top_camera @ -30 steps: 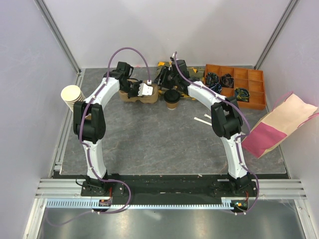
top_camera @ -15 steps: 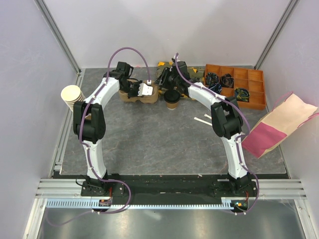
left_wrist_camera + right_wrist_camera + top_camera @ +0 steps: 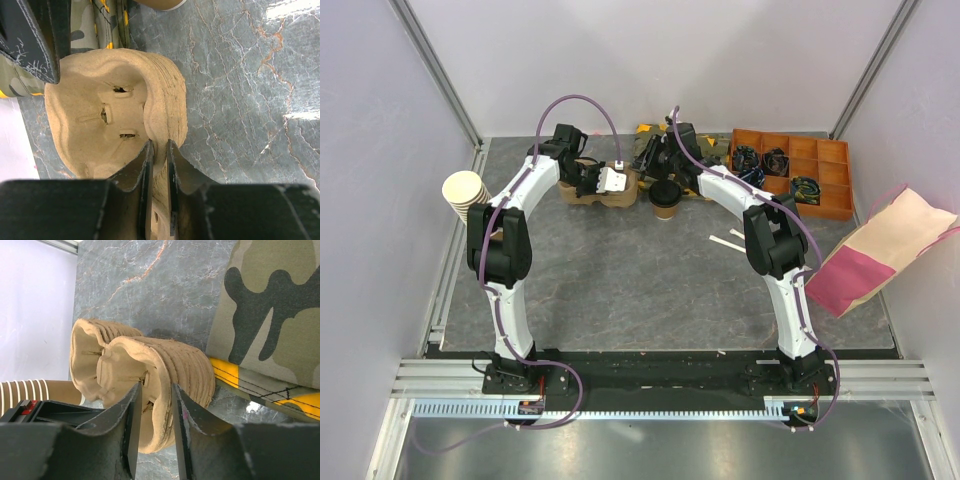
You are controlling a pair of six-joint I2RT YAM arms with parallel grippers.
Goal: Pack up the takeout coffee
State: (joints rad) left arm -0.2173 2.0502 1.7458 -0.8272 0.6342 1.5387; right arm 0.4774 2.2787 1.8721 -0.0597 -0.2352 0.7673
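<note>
My left gripper (image 3: 159, 150) pinches, and my right gripper (image 3: 155, 390) is closing on, the brown moulded-pulp carrier (image 3: 90, 90); the black-lidded kraft paper cup (image 3: 665, 200) stands beside it, unpacked.

Bright, even overhead light leaves only faint, soft shadows. In the left wrist view white glare streaks the surface (image 3: 240, 75), and the left gripper (image 3: 158, 150) blurs near the bottom edge.
</note>
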